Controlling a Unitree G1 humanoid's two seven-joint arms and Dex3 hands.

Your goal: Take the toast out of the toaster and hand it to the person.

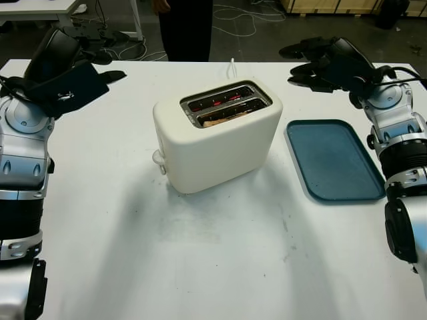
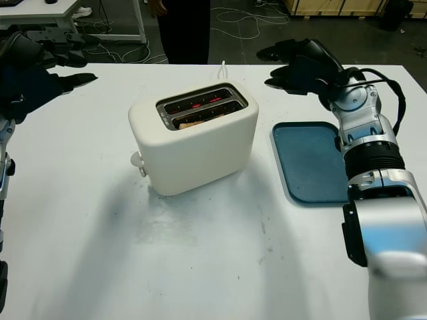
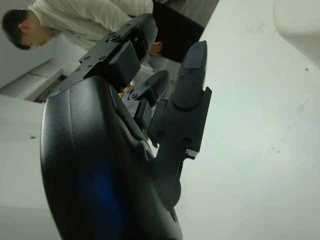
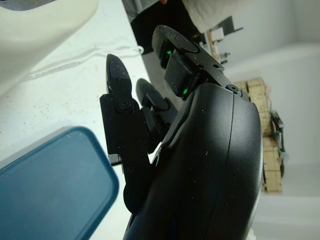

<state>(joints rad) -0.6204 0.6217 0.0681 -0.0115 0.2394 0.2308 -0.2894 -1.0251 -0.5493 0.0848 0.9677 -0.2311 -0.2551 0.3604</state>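
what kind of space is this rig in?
Likely a robotics lab or workshop, not a kitchen: loose cables on a dark floor, wooden crates at the back, and a toaster staged on a plain white table.

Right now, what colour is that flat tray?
Dark teal-blue tray, clearest in the left eye view.

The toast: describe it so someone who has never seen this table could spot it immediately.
Find the cream two-slot toaster in the middle of the white table, left of the blue tray. The toast is the pale brown edge in the nearer slot; the farther slot shows just glowing red elements.
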